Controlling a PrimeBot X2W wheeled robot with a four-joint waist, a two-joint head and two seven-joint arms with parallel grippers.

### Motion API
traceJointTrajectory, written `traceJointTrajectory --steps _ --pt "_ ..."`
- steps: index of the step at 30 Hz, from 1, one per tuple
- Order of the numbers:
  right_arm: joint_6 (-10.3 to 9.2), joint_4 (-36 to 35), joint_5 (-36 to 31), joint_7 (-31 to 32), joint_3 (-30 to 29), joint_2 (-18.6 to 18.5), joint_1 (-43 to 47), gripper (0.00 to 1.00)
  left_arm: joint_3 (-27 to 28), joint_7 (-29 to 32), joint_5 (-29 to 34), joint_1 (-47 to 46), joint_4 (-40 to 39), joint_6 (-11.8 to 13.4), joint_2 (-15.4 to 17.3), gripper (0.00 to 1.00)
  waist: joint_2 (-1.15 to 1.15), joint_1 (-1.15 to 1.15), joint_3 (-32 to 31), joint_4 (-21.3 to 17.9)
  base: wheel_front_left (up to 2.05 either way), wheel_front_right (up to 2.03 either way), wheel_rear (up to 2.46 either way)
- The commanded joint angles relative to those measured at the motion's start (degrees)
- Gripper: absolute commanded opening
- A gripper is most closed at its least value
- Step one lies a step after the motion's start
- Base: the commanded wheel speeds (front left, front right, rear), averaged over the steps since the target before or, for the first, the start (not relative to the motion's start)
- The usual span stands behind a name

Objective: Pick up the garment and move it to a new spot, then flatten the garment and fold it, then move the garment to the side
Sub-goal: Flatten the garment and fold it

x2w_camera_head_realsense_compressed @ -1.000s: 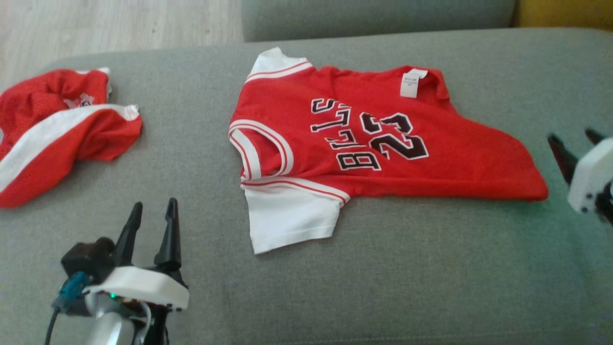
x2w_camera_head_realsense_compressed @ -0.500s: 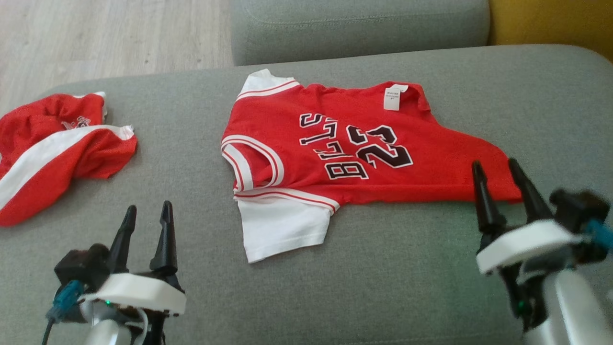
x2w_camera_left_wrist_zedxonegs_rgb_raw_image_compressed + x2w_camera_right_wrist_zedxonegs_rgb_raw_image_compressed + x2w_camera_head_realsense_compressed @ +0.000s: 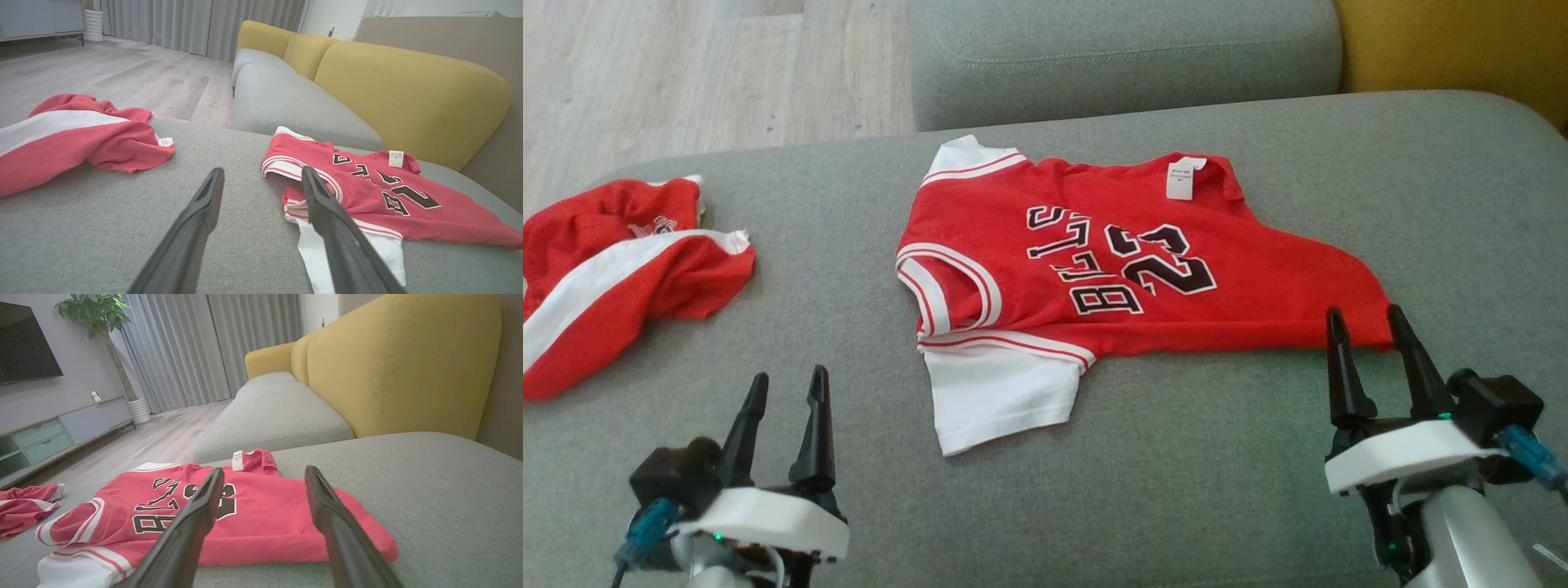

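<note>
Evidently the jersey (image 3: 1127, 261) is lying limp and light; left gripper (image 3: 789, 374) and right gripper (image 3: 1364, 310) are gaping empty; pinching its near-right edge is looking soundest.

- Identify the jersey (image 3: 1258, 278) by its red body, white sleeves, and black lettering outlined in white.
- Your second garment (image 3: 621, 278): red with a white band.
- Seat cushion (image 3: 1176, 490): grey.
- Backrest (image 3: 408, 90): yellow.
</note>
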Motion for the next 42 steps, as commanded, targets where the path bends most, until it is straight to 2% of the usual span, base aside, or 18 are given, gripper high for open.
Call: traceJointTrajectory --steps 1,20,38,42 --pt "-0.04 -1.2 0.6 -0.8 1.5 -1.0 -3.3 1.0 1.9 -0.7 0.7 -2.8 -1.3 -0.3 0.4 1.0 0.0 0.0 -0.1 -0.1 0.0 0.0 0.0" --pt "-0.04 1.9 2.3 -1.6 2.5 -2.7 -5.0 1.0 3.0 -0.7 1.5 -3.0 -0.6 -0.7 0.2 1.0 0.0 0.0 -0.6 -0.5 0.0 0.0 0.0" --pt "-0.04 2.3 2.1 -1.5 2.9 -2.8 -5.2 1.0 3.8 -0.6 1.8 -2.7 -0.7 -0.7 -0.5 1.0 0.0 0.0 -0.5 0.0 0.0 0.0 0.0" --pt "-0.04 2.1 1.4 0.1 2.5 -4.8 -6.4 1.0 3.6 3.9 0.4 -3.3 -0.5 0.1 -1.0 1.0 0.0 0.0 0.1 -0.1 0.0 0.0 0.0"
